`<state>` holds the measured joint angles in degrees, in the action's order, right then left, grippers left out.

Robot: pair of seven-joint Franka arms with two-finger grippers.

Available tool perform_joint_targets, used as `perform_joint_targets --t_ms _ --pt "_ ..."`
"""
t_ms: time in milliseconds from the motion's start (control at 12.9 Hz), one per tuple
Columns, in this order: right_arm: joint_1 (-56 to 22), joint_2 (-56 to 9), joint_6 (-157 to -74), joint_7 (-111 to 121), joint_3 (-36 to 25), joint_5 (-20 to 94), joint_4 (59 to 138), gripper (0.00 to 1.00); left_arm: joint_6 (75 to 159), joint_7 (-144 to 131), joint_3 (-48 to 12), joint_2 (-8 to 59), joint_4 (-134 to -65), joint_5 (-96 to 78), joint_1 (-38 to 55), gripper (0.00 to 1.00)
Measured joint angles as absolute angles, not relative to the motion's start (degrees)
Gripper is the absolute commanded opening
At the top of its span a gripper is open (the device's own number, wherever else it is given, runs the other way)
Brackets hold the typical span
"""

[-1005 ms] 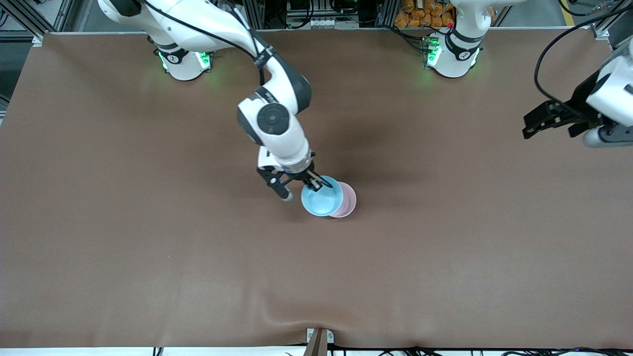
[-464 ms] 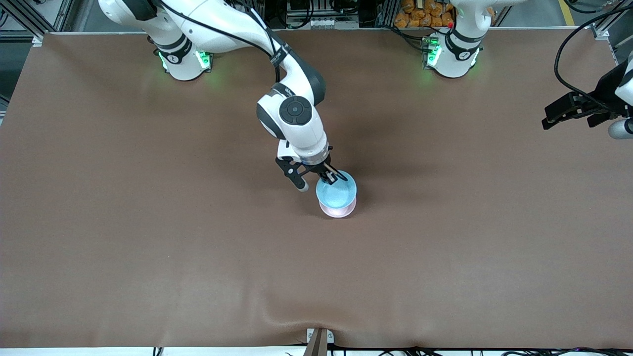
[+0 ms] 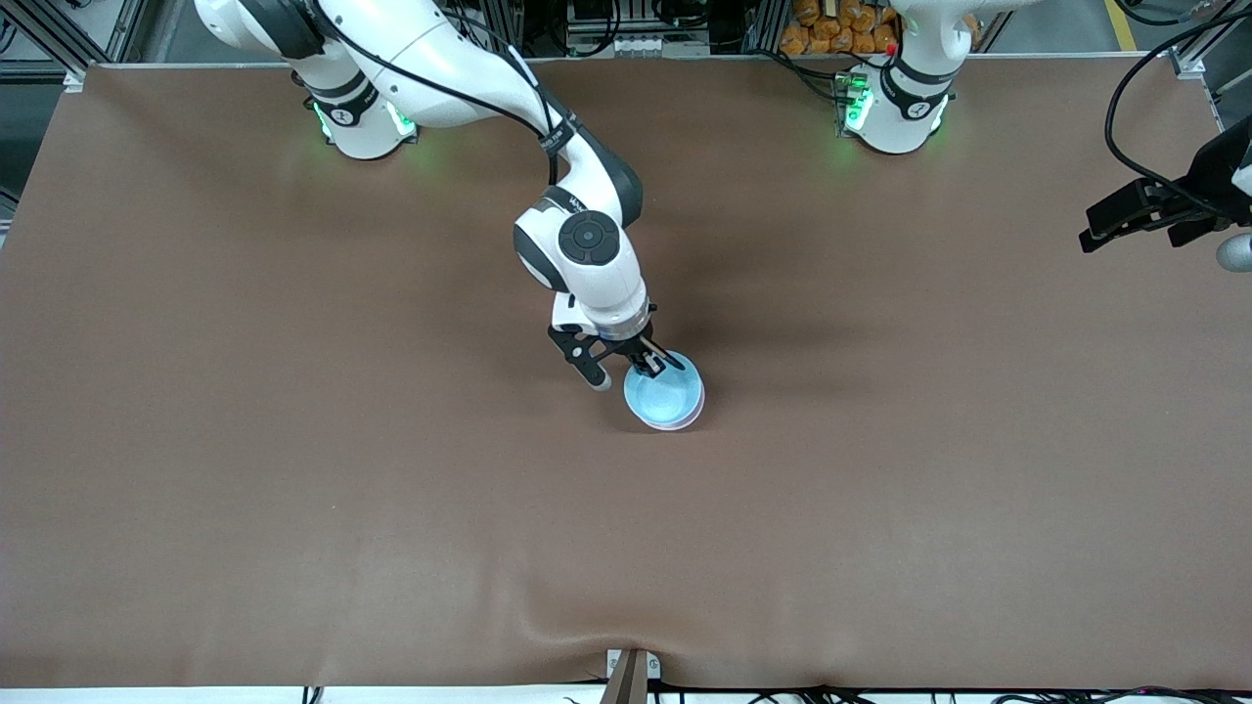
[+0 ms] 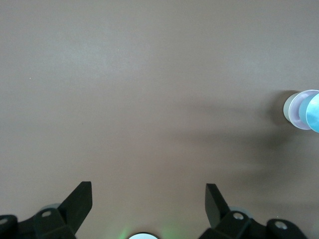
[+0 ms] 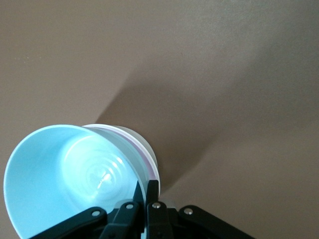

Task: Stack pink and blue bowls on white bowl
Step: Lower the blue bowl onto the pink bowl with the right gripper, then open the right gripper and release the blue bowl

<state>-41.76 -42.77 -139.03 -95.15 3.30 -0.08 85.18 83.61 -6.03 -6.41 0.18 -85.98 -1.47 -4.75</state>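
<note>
1. Two arms, front view: right gripper (image 3: 653, 366) pinches rim of blue bowl (image 3: 666, 393), over mid-table, directly above pink bowl (image 3: 696, 412) (only a sliver shows).
2. Left wrist view: left gripper (image 4: 149, 201) spread, empty, waits over the table's left-arm end; stack incl. white bowl (image 4: 288, 106) well apart.
3. Right wrist view: fingers pressed onto blue rim; bowl tilted, not yet nested, I'd say.

A light sky-blue, glossy round plastic bowl (image 3: 665, 396) is seen, with pale concentric highlights inside. A pale pink bowl rim (image 5: 144, 158) and a white bowl wall (image 5: 133, 135) are shown beneath it. The table is covered by a plain brown cloth (image 3: 293, 440). Black gripper fingers (image 5: 142, 196) are seen.
</note>
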Motion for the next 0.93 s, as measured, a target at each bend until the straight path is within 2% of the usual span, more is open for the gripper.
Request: perform_joint_targets --t_ms 77,155,232,695,927 --pt "-41.8 -42.9 -139.4 -95.1 3.3 -0.1 85.2 0.0 83.6 -6.0 -6.4 -0.1 -86.0 -1.7 -4.8 1.0" --pt "-41.8 -43.0 -139.9 -95.1 3.2 -0.2 85.2 0.45 83.6 -6.0 -6.4 -0.3 -86.0 -2.1 -4.8 1.0" --pt "-41.8 -43.2 -140.2 -95.1 3.2 -0.4 85.2 0.99 83.7 -6.0 -6.4 -0.5 -85.9 -2.3 -4.7 1.0" --pt "-41.2 -42.7 -140.7 -94.5 1.4 -1.8 82.5 1.0 83.7 -6.0 -6.5 -0.5 -85.9 -2.3 -4.7 1.0" --pt "-36.4 -39.3 -135.1 -83.2 0.6 -2.2 81.4 1.0 83.7 -6.0 -6.6 -0.5 -85.9 -2.3 -4.7 1.0"
